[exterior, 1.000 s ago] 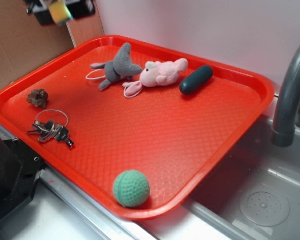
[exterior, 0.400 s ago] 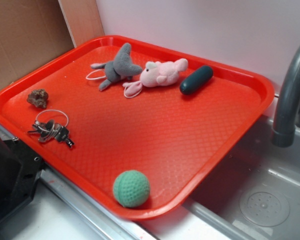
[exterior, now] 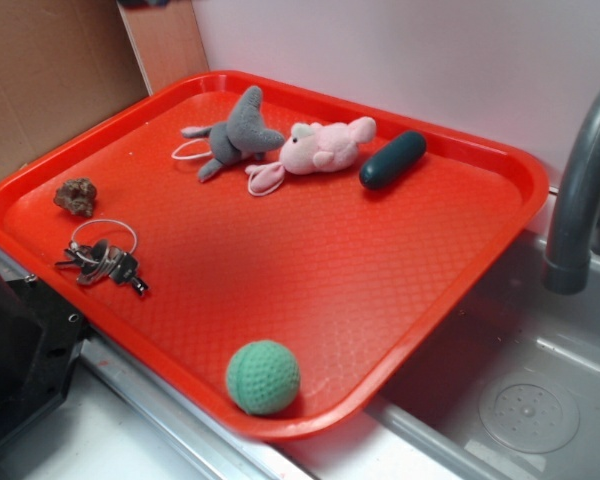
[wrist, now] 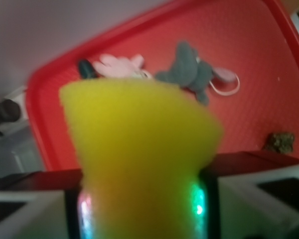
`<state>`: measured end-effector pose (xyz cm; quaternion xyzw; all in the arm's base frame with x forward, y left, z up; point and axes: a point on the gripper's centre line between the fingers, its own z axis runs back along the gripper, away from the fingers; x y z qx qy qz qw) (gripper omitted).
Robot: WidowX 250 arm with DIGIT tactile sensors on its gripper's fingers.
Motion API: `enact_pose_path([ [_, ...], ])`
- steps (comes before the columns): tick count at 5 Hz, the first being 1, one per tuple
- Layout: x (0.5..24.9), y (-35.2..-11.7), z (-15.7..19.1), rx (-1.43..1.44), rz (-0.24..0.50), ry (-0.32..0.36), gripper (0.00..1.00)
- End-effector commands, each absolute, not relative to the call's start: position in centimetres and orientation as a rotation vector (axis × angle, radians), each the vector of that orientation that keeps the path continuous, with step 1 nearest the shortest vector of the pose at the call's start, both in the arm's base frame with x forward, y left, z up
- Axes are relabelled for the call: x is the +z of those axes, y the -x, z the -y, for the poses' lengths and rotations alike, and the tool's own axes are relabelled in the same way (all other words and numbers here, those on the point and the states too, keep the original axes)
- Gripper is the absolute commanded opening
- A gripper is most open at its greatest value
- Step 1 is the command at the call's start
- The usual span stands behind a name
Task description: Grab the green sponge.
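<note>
Green sponge (wrist: 139, 149) between tool (wrist: 142, 209) jaws

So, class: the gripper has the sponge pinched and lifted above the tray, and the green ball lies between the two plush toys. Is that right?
Not quite. The ball lies alone at the tray's near edge, far from the plush toys, as the exterior view shows. The rest stands: the wrist view shows the gripper pinching the sponge above the tray.
</note>
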<state>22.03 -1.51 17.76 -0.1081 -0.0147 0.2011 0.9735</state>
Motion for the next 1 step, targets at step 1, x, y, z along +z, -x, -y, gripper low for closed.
enact_pose_path([
  [1, 17.24, -20.86, -1.13, 0.424, 0.117, 0.171, 0.00],
])
